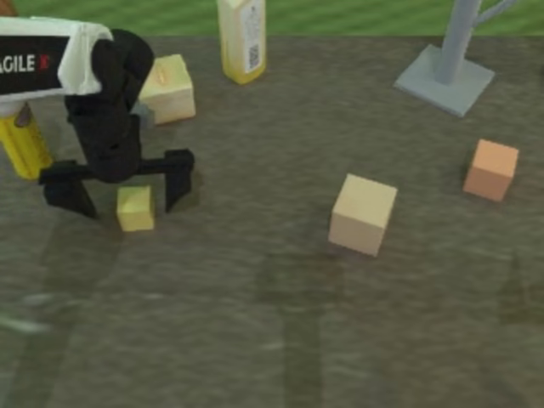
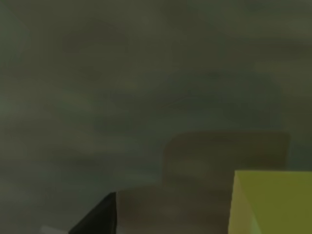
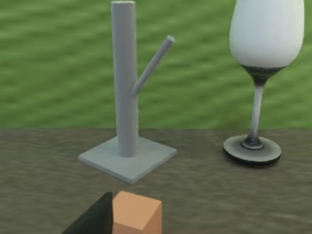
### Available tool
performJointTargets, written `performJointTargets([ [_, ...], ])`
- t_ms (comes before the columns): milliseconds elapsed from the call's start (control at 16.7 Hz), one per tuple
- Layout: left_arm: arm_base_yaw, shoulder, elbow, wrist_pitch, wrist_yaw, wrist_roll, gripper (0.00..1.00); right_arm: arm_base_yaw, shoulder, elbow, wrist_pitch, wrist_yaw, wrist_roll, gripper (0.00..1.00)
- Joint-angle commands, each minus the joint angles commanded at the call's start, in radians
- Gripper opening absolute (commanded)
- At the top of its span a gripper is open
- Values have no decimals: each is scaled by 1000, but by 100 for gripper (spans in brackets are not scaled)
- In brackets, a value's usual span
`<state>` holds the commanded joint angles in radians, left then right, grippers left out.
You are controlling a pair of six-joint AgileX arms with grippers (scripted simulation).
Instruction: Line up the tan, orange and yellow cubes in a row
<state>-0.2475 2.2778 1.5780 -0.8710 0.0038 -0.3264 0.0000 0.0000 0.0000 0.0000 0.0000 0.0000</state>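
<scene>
Yellow cube (image 1: 135,208): smallest of the three, bright matte yellow, plain faces; it sits on the desk (image 1: 255,323) at the left.
Left jaws (image 1: 121,187): released and spread wide, one black finger on each side of the yellow cube, which lies between the tips and just toward the near side; a gap shows on both sides, so neither finger touches it.
Tan cube (image 1: 364,214): largest, beige-tan, matte; right of centre, well apart from the yellow cube and turned slightly askew.
Orange cube (image 1: 490,170): mid-sized, salmon-orange, matte; far right, a little farther back than the tan cube and apart from it.
Left wrist view: only a corner of the yellow cube (image 2: 270,202) and one dark finger (image 2: 97,219) over bare desk.
Right wrist view: the orange cube (image 3: 136,210) close up with a dark finger (image 3: 92,219) touching or just beside it; I cannot tell whether the right jaws are released or clenched, and the top view does not show that arm.
Grey stand (image 3: 127,97): a post with one slanted peg on a square base, beyond the orange cube.
Wine glass (image 3: 261,73): seen only from the right wrist, beside the stand.
Far left: cream block (image 1: 168,88) and two yellow bottles (image 1: 242,38).
</scene>
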Motion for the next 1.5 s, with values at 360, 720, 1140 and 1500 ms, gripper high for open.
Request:
performJointTargets([
  [360,0,0,0,0,0,0,32,0,0,0,0,0,0,100],
  [720,0,0,0,0,0,0,0,0,0,0,0,0,0,100],
  [1140,3,-36,10,-14,-11,7,0,0,0,0,0,0,0,100],
  [1500,15,-83,110,-172,-12,4,0,0,0,0,0,0,0,100],
])
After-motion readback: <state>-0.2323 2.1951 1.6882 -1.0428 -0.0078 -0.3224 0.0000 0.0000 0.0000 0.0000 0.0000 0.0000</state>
